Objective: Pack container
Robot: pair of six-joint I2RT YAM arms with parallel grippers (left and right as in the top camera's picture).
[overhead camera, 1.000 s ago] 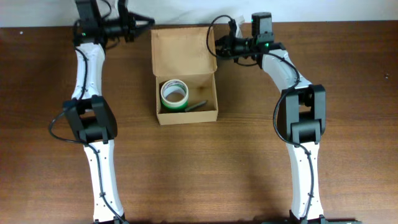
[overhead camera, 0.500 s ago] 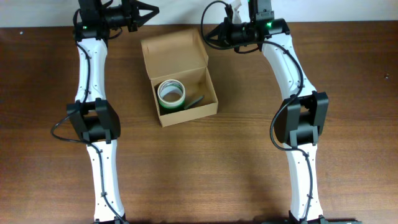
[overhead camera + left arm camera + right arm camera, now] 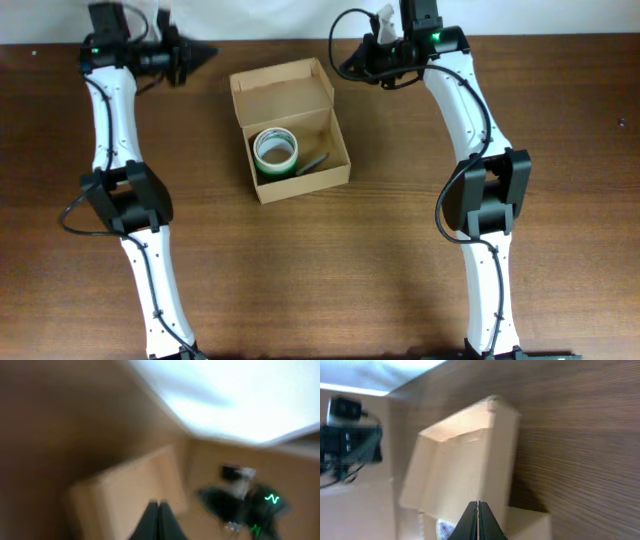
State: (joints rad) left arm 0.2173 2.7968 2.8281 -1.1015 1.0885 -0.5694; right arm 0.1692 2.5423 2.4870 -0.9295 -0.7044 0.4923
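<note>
With the container (image 3: 290, 128) already holding tape, both pincers, left gripper (image 3: 205, 53) and right gripper (image 3: 343, 66), are hanging pressed together and empty, seemingly readying to fold the lid (image 3: 281, 88) down

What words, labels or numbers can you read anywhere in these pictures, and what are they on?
None can be read.
The container is plain cardboard with no print.
The tape roll inside it shows only green and white, no lettering.
A green glowing mark shows on the right arm in the left wrist view; it is a blurred squiggle, not a readable sign.
</note>
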